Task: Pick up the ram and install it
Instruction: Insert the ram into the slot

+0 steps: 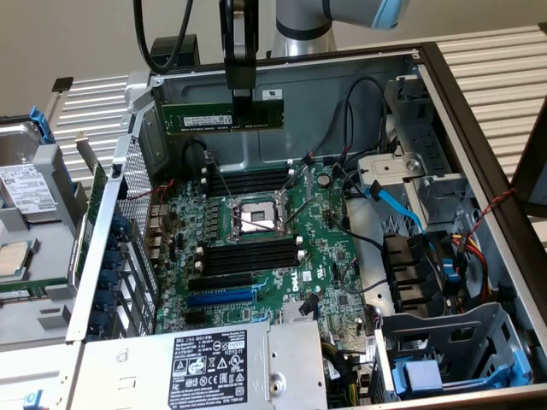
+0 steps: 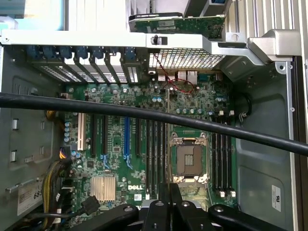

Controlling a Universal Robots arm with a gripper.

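Observation:
The ram [image 1: 198, 118], a long green stick with black chips and a white label, hangs level in the air over the far side of the open computer case. My gripper [image 1: 243, 109] comes down from above and is shut on the stick near its middle. Below it lies the green motherboard [image 1: 320, 248], with black memory slots [image 1: 249, 180] beyond the CPU socket [image 1: 254, 215] and more black slots [image 1: 252, 256] on its near side. In the wrist view my gripper [image 2: 169, 195] looks down on the socket [image 2: 189, 161] and the slot rows [image 2: 156, 154] beside it.
A blue slot strip [image 1: 220, 298] lies near the power supply [image 1: 214, 367]. Case walls [image 1: 461, 145] surround the board, with cables and a drive cage [image 1: 444, 350] at the exterior view's right. A hard drive [image 1: 26, 188] sits outside at the left. A black cable [image 2: 144, 113] crosses the wrist view.

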